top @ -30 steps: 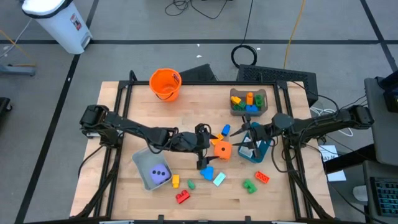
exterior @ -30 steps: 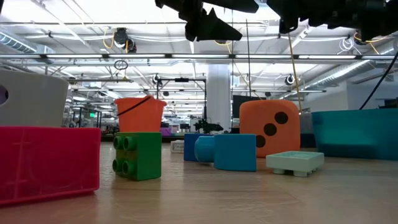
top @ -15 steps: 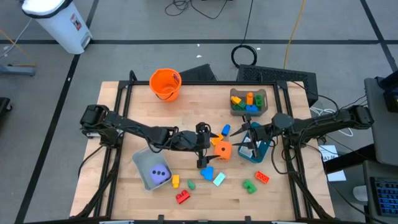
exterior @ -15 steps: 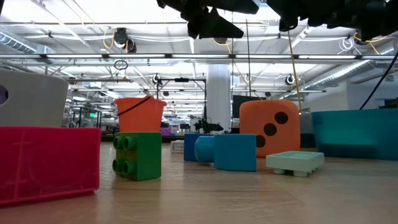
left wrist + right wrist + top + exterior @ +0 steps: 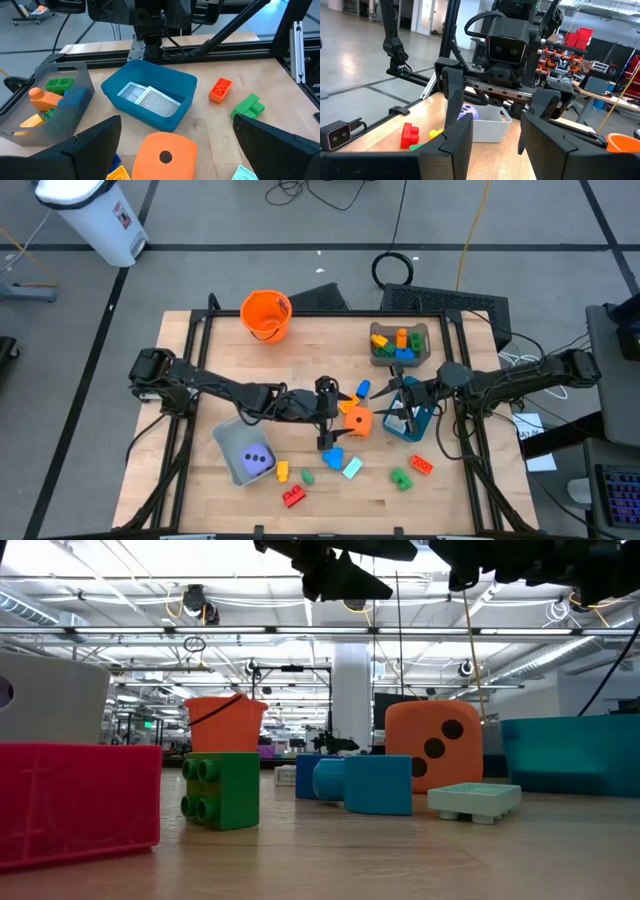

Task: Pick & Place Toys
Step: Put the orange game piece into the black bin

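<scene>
At the left of the table (image 5: 200, 480) a pale grey plastic bin (image 5: 231, 439) holds the purple dotted die (image 5: 257, 461), evidently already sorted. Near it lie a small yellow block (image 5: 283, 471) and a red studded block (image 5: 294, 496), whose long axis runs slantwise toward the table's middle. Over the middle, the left gripper (image 5: 326, 415) hangs with its fingers (image 5: 85, 147) spread wide and empty, straddling the orange dotted foam die (image 5: 165, 155) from above, probably lined up to take it. Just beyond stands the teal plastic bin (image 5: 150, 95) with white picture cards (image 5: 148, 98) lying flat inside. The right gripper (image 5: 396, 402) is poised over that bin, fingers (image 5: 457, 140) part open; the views show nothing between them. A red-orange brick (image 5: 220, 89) lies farther right, its long axis slanted.
</scene>
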Tool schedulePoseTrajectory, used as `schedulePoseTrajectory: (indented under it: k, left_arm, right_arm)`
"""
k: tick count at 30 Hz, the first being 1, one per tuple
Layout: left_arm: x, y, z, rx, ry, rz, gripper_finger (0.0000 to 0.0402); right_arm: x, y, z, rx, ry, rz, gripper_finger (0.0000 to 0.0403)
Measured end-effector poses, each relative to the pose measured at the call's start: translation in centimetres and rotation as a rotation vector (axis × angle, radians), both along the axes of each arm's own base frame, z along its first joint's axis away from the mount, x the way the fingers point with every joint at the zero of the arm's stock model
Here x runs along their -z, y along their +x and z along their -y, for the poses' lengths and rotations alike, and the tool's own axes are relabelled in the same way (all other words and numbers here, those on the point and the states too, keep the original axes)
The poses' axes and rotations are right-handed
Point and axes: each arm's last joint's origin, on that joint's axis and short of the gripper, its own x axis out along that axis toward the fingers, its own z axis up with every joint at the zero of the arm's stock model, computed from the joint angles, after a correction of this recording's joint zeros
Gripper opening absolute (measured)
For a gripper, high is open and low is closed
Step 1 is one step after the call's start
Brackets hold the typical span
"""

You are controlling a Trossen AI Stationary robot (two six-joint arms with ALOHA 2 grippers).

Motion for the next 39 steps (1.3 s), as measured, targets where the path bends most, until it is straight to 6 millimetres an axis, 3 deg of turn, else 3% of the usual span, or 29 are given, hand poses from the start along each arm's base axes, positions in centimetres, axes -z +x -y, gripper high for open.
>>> schedulePoseTrajectory:
  k: [17,26,31,36,39]
  left_arm:
    - [0.0,0.0,0.0,0.0,0.0,0.0,0.0392]
    - [0.0,0.0,0.0,0.0,0.0,-0.001,0.0392]
    - [0.0,0.0,0.0,0.0,0.0,0.0,0.0392]
    - [0.0,0.0,0.0,0.0,0.0,0.0,0.0392]
    - [0.0,0.0,0.0,0.0,0.0,0.0,0.0392]
  right_arm:
    - [0.0,0.0,0.0,-0.003,0.001,-0.001,0.0157]
    - [-0.1,0.0,0.0,-0.015,0.184,-0.04,0.0157]
    - [0.6,0.3,-0.2,0.071,0.173,-0.088,0.0157]
    - [1.2,0.6,-1.4,0.161,0.054,-0.107,0.0157]
    - [0.6,0.8,-2.0,0.181,0.047,-0.101,0.0157]
